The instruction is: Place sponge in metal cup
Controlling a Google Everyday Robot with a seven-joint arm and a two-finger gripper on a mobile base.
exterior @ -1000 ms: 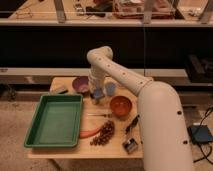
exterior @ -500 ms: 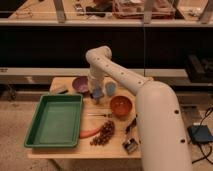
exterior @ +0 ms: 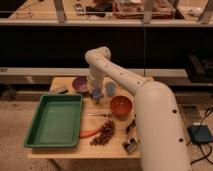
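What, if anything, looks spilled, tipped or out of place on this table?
Nothing stands out. The green plastic tray, orange bowl, light blue plastic cup, dark maroon dish, carrot and grape bunch all rest on the wooden table. The gripper hangs low beside the cup, at the table's far side.

White claw (exterior: 96,93) hangs over wood table (exterior: 60,81); green tray (exterior: 55,120), orange bowl (exterior: 121,105).

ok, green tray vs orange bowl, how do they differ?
The green tray is rectangular, flat and much larger, at the table's left; the orange bowl is round, smaller and deeper, right of centre. Both look empty. The gripper hangs between them, farther back.
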